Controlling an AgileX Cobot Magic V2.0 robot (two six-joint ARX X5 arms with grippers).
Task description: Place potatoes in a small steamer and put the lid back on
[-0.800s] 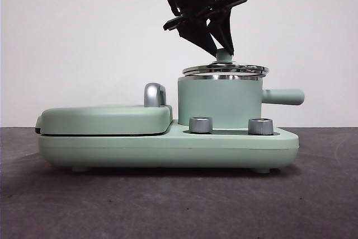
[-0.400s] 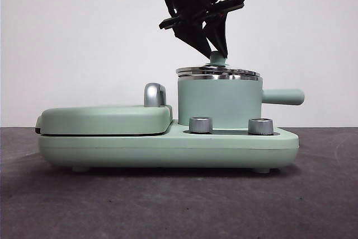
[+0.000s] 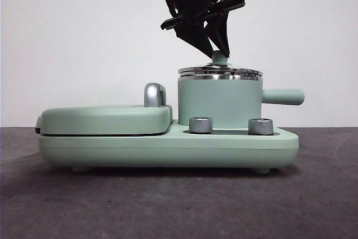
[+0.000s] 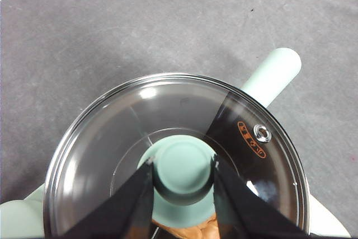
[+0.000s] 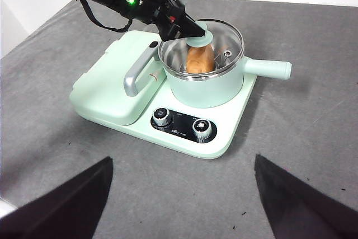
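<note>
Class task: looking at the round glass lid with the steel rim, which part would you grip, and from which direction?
Grip the round glass lid by its small mint-green knob, coming at a slant from above. The knob stands proud at the centre; the glass is flat and smooth. The left claw pinches it this way.

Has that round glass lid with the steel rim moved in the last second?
Yes. The round glass lid with the steel rim has come down level onto the small mint-green steamer pot, with the left gripper still on its knob.
</note>
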